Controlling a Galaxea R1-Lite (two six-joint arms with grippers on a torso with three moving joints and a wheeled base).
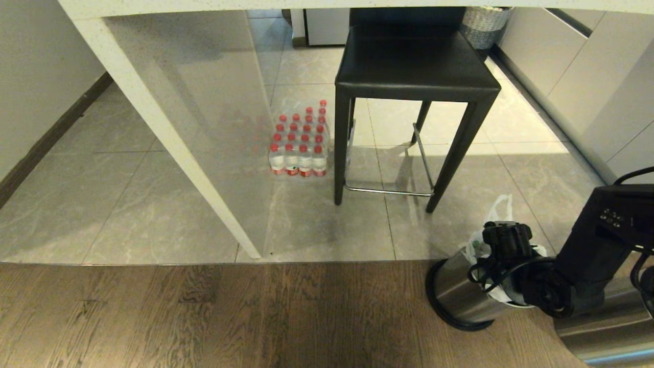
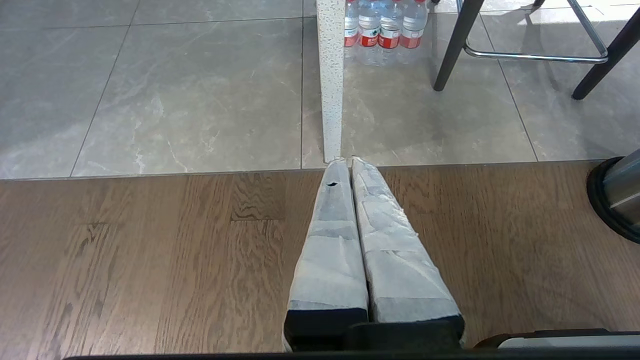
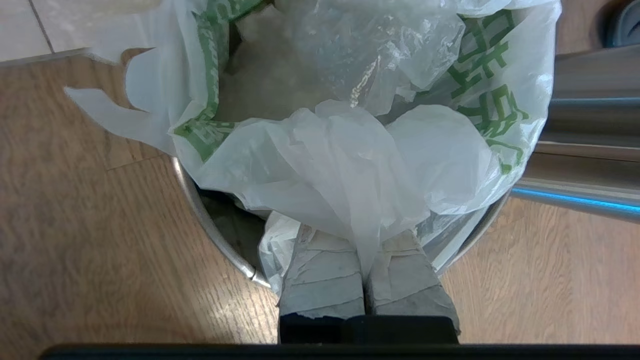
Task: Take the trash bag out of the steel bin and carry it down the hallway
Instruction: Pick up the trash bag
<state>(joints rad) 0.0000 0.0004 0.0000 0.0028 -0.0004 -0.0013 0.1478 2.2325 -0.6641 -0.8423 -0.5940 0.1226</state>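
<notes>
The steel bin [image 1: 452, 291] stands on the wooden floor at the lower right, just in front of the tile edge. The trash bag [image 3: 340, 165], thin white plastic with green print, fills the bin's mouth and bulges over the rim [image 3: 207, 220]. One loop handle [image 1: 500, 204] sticks up behind the bin. My right gripper [image 3: 362, 239] reaches down at the bin's near rim, shut on a gathered fold of the bag that runs up between its taped fingers [image 3: 320, 275]. My left gripper [image 2: 345, 161] hangs shut and empty over the wood floor, left of the bin [image 2: 617, 195].
A black stool [image 1: 414, 71] stands on the tiles behind the bin. A pack of red-capped water bottles [image 1: 301, 148] sits beside a white table leg [image 1: 168, 138]. A woven basket [image 1: 483, 23] and cabinets [image 1: 587, 76] are at the back right. A larger steel cylinder [image 1: 608, 327] stands right of the bin.
</notes>
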